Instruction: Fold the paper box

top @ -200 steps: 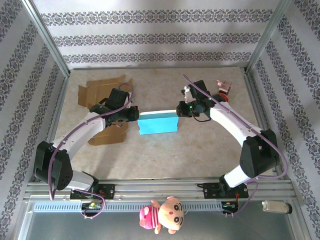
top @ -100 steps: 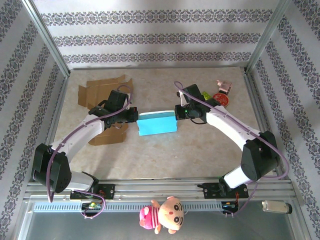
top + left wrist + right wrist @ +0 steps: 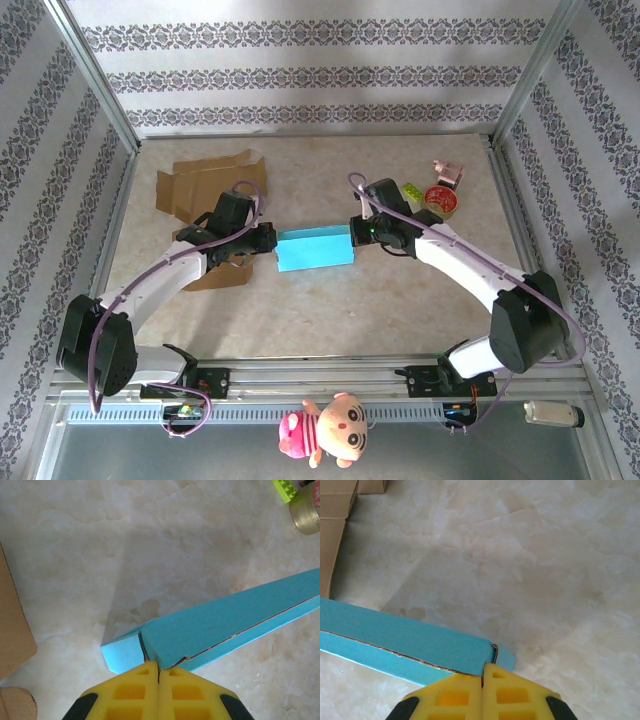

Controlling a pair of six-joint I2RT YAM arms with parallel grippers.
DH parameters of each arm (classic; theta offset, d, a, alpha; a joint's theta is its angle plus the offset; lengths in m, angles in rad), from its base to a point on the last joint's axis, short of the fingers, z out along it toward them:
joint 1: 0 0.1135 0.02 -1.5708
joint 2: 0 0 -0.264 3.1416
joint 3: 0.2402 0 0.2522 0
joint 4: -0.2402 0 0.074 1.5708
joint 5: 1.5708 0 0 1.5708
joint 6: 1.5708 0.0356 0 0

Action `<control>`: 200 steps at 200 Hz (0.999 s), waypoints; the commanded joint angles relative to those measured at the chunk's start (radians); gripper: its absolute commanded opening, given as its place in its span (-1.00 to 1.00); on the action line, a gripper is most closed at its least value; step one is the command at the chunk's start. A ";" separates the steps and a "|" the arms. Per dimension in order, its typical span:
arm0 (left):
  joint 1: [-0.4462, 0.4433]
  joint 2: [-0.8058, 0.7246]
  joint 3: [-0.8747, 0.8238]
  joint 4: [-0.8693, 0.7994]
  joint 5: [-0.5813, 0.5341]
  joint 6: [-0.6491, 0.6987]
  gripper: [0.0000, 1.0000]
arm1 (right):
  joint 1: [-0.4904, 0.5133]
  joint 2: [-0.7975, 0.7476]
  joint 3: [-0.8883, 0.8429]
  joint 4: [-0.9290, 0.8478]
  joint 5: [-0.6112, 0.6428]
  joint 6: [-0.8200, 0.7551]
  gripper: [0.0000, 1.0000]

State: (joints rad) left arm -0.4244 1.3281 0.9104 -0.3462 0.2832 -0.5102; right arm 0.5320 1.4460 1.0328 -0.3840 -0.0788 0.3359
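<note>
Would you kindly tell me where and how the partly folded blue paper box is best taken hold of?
Pinch the blue paper box at its short ends, coming in sideways from left and right. It is long and partly folded, so its thin edges suit a narrow pinch. The left end effector and right end effector are shut on those ends now.

Paper box point(image 3: 315, 248) blue; table point(image 3: 330, 310) beige marbled; walls point(image 3: 300, 75) floral-striped.
</note>
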 commanded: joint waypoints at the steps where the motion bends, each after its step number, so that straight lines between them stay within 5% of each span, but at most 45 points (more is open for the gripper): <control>1: -0.036 0.034 -0.101 -0.126 0.006 -0.049 -1.00 | 0.033 0.032 -0.098 -0.133 -0.022 0.024 -0.79; 69: -0.038 -0.102 -0.015 -0.129 -0.030 -0.049 -0.49 | 0.032 0.002 0.079 -0.191 -0.113 -0.004 -0.44; 155: -0.037 -0.163 0.028 -0.110 -0.030 -0.066 -0.37 | -0.009 -0.051 0.165 -0.237 -0.118 0.020 -0.27; 200: -0.029 -0.170 0.071 -0.121 -0.159 -0.209 -0.36 | -0.103 -0.045 0.170 -0.168 -0.201 0.196 -0.17</control>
State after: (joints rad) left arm -0.4461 1.1633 0.9413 -0.4404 0.2039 -0.6117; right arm 0.4797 1.4071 1.1839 -0.5877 -0.2134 0.4118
